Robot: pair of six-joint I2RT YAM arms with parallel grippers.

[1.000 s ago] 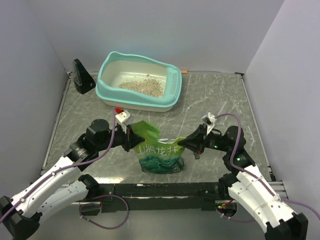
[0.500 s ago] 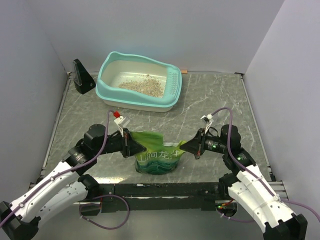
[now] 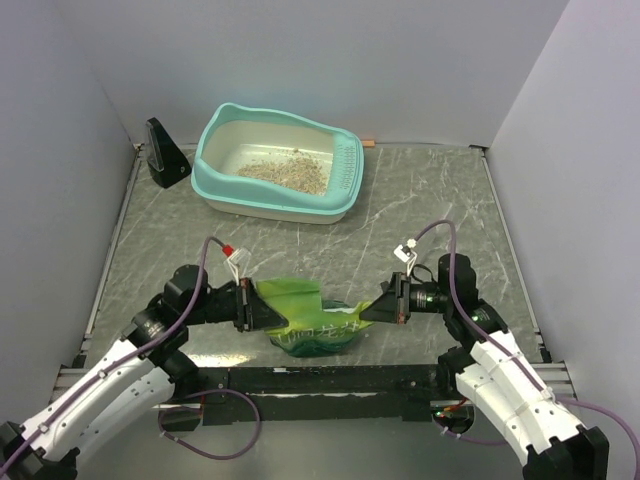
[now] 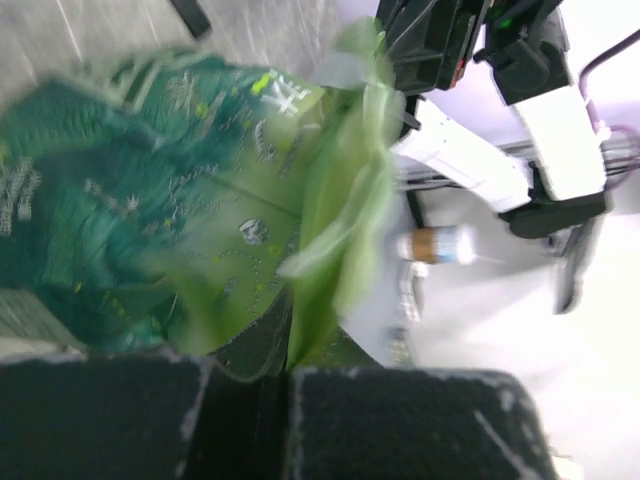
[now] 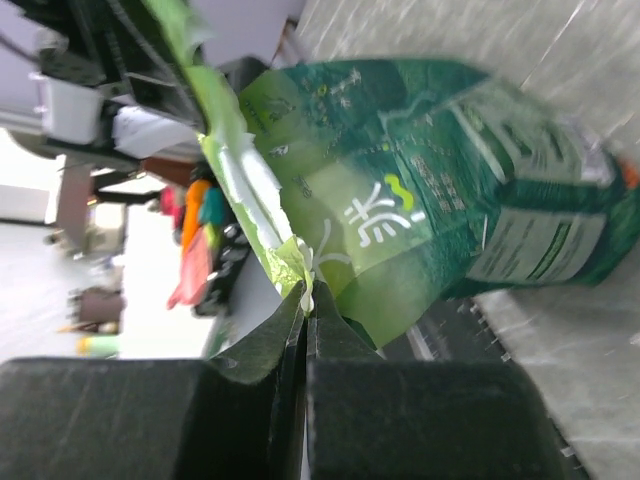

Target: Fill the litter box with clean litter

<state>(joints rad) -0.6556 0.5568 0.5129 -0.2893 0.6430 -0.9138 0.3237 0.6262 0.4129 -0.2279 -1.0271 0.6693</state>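
The litter box (image 3: 350, 170) sat at the far side of the table (image 3: 430, 200), a little left of centre, with its slotted end turned to the right. A patch of litter (image 3: 285, 175) lay on its pale floor, spread mostly across the middle and toward the slotted end, with bare floor around it. A black wedge-shaped stand (image 3: 165, 152) stood just beside the box at the back left corner. Well apart from the box, near the front edge of the table, a green printed pouch (image 3: 305, 320) hung low between the two arms. The left gripper (image 3: 262, 312) had its fingers pressed together on the left side of the pouch's top edge. Its wrist view was blurred but showed the pale green film (image 4: 330, 230) running down into the seam between the dark pads (image 4: 400, 420). The right gripper (image 3: 368, 312) likewise pinched the pouch's right top corner. Its own camera showed the torn, light green edge (image 5: 250, 190) clamped tight where the two fingers met (image 5: 306, 300), with the pouch's printed body (image 5: 430, 170) sloping away toward the table. From above, the two grippers faced each other across the pouch.
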